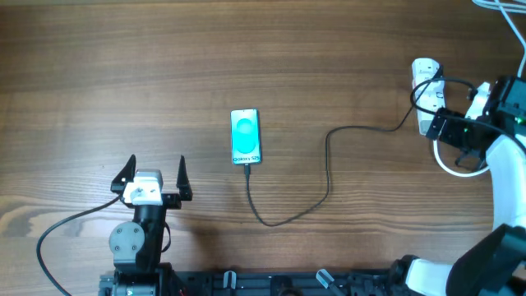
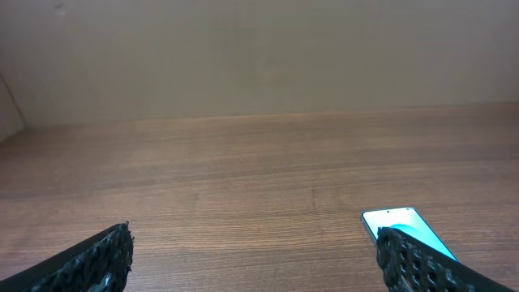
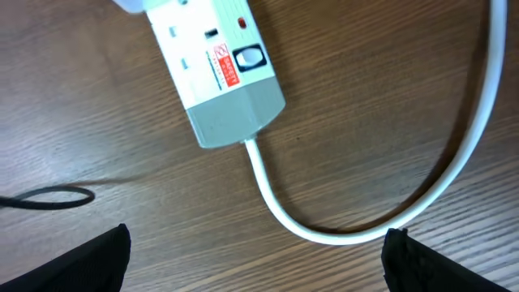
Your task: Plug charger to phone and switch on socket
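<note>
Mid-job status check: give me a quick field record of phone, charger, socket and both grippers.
phone: lying flat, screen lit cyan
charger: loops from socket side, tip meets the phone edge nearest the robot; seems plugged in
socket: white cable leaves its end; rocker switch state unclear
left gripper: open, empty, left of phone
right gripper: open, empty, by socket's cable end

A brown wood-grain table (image 1: 164, 66) fills the overhead frame, a black rail (image 1: 271, 284) lines its bottom edge, and a plain beige wall (image 2: 259, 49) spans the top of the left wrist view.
</note>
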Robot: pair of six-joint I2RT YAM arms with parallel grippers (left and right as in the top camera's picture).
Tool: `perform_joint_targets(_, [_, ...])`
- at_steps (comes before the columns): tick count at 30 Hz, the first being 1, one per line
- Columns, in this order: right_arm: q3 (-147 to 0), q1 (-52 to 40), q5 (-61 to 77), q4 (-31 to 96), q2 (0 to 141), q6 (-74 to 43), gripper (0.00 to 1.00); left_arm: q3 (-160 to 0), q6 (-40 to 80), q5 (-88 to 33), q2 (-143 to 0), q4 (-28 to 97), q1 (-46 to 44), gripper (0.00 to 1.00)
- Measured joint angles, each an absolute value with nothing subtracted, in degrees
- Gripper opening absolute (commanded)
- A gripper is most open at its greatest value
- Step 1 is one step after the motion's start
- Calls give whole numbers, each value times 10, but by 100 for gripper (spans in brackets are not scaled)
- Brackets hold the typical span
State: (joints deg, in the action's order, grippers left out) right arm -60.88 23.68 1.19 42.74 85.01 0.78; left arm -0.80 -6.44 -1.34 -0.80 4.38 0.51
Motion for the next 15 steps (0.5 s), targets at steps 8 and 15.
perform_joint_targets(8, [-579,222,10,415,811,8,100,-8,-65,-13,-8,44,5,100])
perform_joint_targets(15, [-537,88,10,412,768,8,100,-8,-66,-13,-8,44,5,100])
